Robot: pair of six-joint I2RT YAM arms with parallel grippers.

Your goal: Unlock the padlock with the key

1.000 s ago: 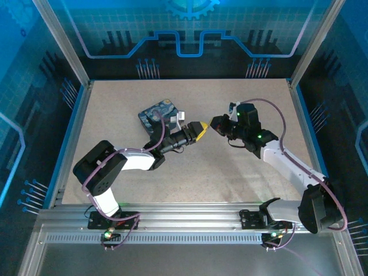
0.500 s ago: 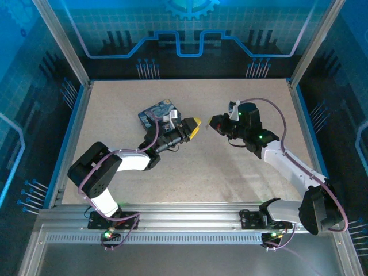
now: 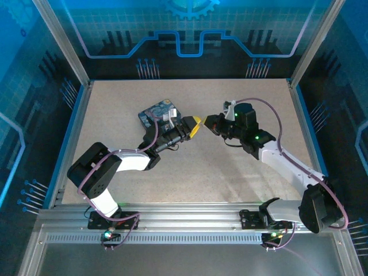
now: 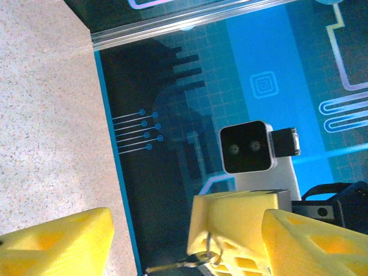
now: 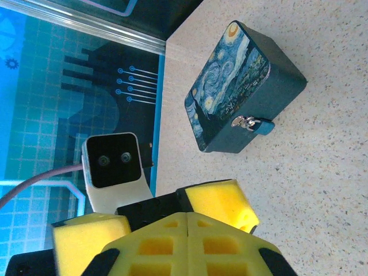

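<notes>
Jaws of left gripper [image 3: 196, 124] gape facing right gripper [image 5: 188, 224] pinching key [image 4: 192, 263].

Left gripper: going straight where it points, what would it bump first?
Probably the right gripper: it faces the left gripper tip to tip, shut on what looks like the key, between the left's open jaws.

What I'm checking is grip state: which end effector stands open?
The left end effector: its yellow fingers stand apart, while the right end effector's are shut.
</notes>
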